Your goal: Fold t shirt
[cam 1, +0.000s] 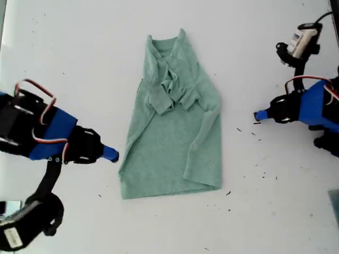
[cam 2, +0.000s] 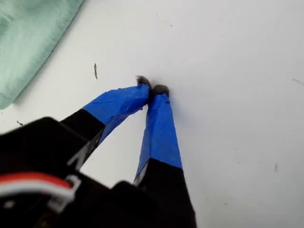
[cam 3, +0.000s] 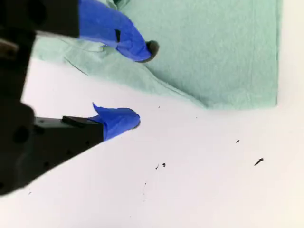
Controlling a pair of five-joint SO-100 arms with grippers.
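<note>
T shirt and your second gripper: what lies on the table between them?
Only bare table with a few dark specks. The exterior view shows this gap, with my second gripper apart from the t shirt.

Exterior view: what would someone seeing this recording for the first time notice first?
The t shirt stands out, pale green on the white table, lying mid-frame with both sides folded inward and sleeves bunched near the neck. Blue-tipped arms flank it without touching it: one gripper, half open, at the exterior view's left, and the other, shut, at its right.
</note>
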